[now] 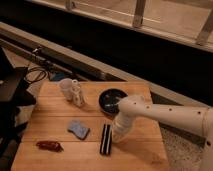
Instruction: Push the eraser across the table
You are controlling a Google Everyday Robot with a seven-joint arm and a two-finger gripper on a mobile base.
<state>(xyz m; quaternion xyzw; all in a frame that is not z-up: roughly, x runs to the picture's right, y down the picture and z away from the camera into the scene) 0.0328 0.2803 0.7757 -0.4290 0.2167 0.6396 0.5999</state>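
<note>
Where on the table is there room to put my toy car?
Bare wood lies along the table front, between the red-brown thing and eraser, and left of the blue pad. Crowded: claw beside the eraser, bowl, white cups.

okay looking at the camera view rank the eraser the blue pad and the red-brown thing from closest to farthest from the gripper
The gripper is low over the table, near its right side.
1. Eraser: right beside the gripper, on its left in the picture.
2. Blue pad: farther left, mid-table.
3. Red-brown object: farthest, near the front left corner.
</note>
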